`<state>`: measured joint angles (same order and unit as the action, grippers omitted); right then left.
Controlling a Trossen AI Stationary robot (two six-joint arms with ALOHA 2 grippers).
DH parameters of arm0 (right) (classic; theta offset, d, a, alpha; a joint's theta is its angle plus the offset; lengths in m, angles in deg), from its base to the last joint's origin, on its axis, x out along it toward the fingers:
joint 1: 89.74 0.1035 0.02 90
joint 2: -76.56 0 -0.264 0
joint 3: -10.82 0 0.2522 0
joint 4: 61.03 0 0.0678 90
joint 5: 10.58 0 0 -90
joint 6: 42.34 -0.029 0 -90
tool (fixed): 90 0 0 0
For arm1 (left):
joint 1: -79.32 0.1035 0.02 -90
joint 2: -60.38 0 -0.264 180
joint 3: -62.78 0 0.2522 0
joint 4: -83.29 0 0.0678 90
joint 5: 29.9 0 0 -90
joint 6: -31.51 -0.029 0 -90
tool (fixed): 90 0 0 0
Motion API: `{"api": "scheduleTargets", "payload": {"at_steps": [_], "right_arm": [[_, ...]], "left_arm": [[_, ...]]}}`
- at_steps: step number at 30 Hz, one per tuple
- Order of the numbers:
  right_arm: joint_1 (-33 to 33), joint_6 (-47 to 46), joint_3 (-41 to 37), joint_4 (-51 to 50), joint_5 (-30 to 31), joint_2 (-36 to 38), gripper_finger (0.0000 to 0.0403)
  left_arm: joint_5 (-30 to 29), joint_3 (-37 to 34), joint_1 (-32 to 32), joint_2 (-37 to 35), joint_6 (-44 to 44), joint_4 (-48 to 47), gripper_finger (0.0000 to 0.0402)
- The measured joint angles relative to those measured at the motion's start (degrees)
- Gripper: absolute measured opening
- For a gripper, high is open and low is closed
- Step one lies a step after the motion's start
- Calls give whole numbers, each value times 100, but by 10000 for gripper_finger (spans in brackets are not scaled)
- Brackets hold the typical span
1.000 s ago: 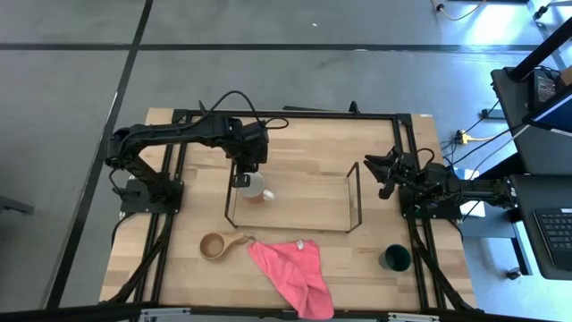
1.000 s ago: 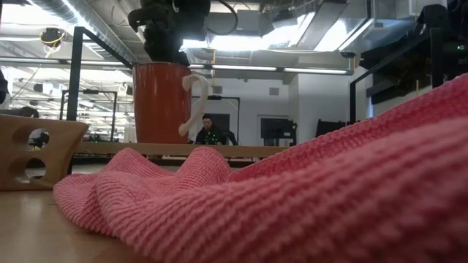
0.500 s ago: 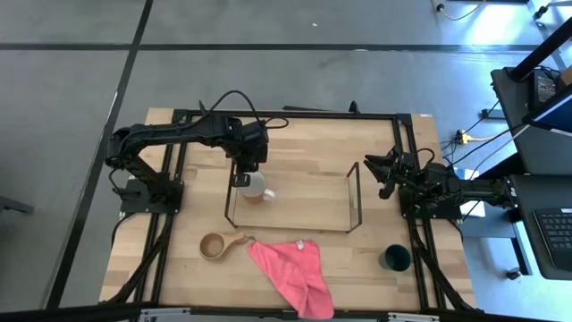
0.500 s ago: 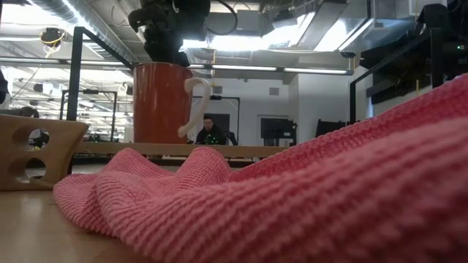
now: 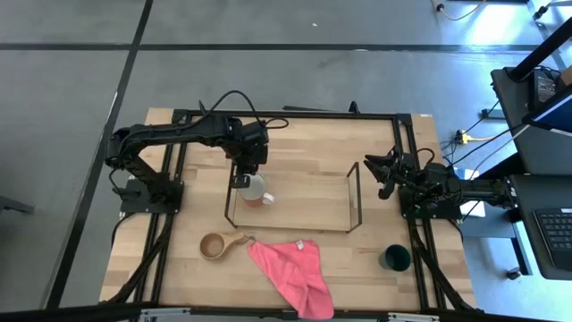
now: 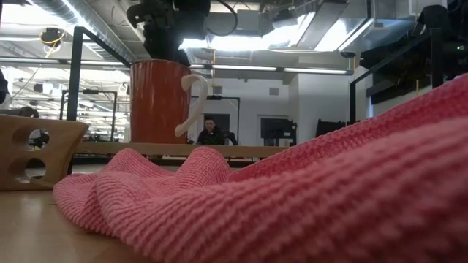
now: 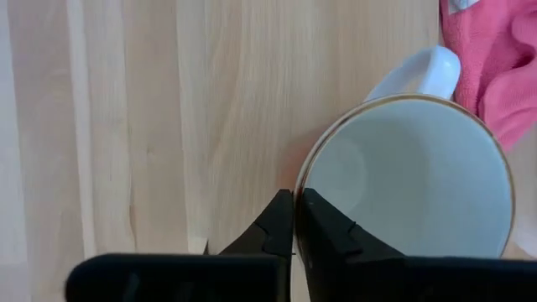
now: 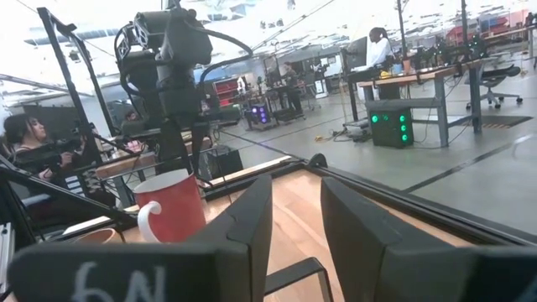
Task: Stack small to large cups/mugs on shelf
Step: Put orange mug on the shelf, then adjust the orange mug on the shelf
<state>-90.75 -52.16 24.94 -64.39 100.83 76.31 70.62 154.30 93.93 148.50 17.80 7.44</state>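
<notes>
The mug, reddish outside and white inside (image 7: 411, 184), is at the left end of the black rod shelf (image 5: 354, 199); it also shows in the high view (image 5: 256, 189) and the low view (image 6: 157, 102). My left gripper (image 7: 294, 220) is shut on its rim. The tan wooden cup (image 5: 214, 245) stands on the table near the shelf's left front, and the dark green cup (image 5: 394, 258) stands at the near right. My right gripper (image 8: 295, 220) is open and empty beyond the shelf's right end. My left gripper pinches the mug's rim (image 7: 304, 172) on the side away from the handle (image 7: 419, 74), one finger inside the mug and one outside. The fingers point down from above. The mug stays upright; whether its base rests on the shelf, I cannot tell.
A pink cloth (image 5: 290, 273) lies crumpled on the table near the front edge, between the wooden cup and the green cup. A large black frame (image 5: 295, 114) edges the table. People are in the room beyond.
My left gripper has shifted slightly toward the table's left with the mug. The mug has stayed upright.
</notes>
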Motion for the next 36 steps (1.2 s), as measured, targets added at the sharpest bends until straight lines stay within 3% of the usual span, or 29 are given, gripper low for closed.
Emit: {"api": "scheduleTargets", "payload": {"at_steps": [11, 19, 26, 33, 36], "right_arm": [[-1, 6, 2, -8, 2, 0, 106], [-1, 6, 2, -70, 2, 2, 106], [0, -18, 2, -45, 4, 0, 106], [0, -97, 142, 1254, 282, 3, 106], [-1, -333, 632, 815, 382, -49, 106]], "left_arm": [[-48, -2, -4, -2, 90, 139, 59], [-48, 8, -2, -7, 245, 52, 68], [-56, 761, 2, -11, 302, -540, 68], [-455, 1270, 81, -15, 303, -679, 69], [-509, 1311, 147, -15, 303, -682, 69]]}}
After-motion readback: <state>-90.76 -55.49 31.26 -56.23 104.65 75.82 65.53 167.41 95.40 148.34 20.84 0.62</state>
